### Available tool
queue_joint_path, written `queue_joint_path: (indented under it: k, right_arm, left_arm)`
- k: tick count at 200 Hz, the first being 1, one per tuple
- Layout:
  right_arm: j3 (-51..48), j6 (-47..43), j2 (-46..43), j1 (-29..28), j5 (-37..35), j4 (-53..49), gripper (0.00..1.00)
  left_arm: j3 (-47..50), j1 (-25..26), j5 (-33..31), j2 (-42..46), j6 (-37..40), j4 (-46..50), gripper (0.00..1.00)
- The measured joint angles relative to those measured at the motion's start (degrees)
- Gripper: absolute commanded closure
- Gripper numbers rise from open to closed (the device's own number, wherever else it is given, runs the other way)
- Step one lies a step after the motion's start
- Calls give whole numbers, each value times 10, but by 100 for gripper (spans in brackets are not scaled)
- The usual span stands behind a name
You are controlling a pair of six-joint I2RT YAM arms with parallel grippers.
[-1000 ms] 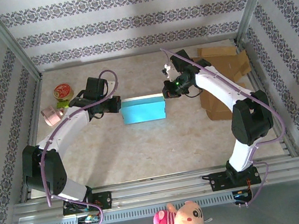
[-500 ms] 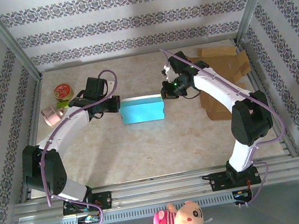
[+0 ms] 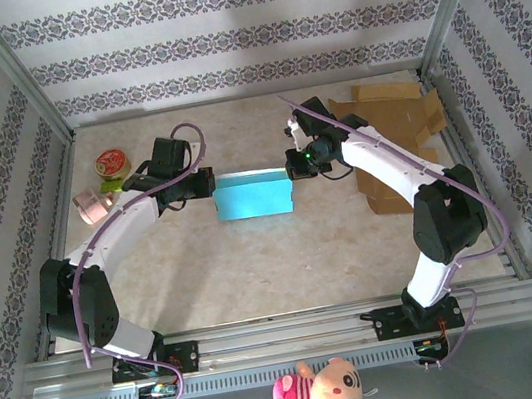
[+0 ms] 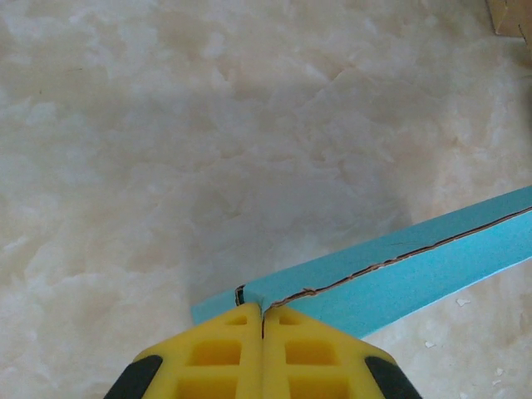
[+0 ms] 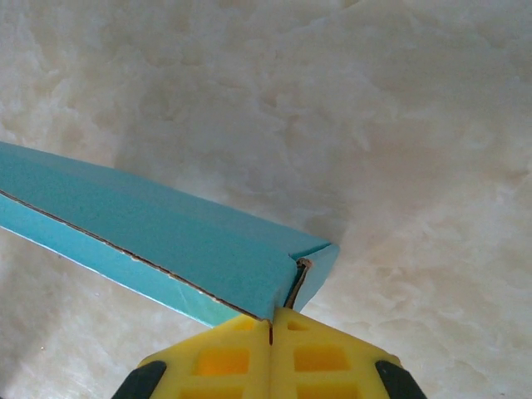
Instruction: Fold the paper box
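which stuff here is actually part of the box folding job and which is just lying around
Part of the job:
- blue paper box
- left tool, shut on the box's left end
- right tool, shut on the box's right end

Just lying about:
- brown cardboard pieces, far right
- small round roll, far left
- pink object beside it
- plush doll, on the near ledge

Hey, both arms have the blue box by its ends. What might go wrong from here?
1. The left gripper and right gripper each pinch just a thin corner edge of the box, so it may slip free.
2. If the arms pull apart, the paper could tear at those pinched corners.
3. The right arm reaches over loose cardboard and might knock it.
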State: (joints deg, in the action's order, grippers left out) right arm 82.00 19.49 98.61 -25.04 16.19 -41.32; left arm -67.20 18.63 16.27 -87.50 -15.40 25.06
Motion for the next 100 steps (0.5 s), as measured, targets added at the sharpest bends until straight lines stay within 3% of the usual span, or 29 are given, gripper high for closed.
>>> queue_joint_path:
  k: [73, 100]
  right_arm:
    - [-17, -3, -10, -13, -21, 18, 100]
    - [-36, -9, -26, -26, -42, 27, 99]
  left_arm:
    - [33, 0, 6, 10, -17, -15, 100]
    - [70, 0, 15, 37, -31, -43, 91]
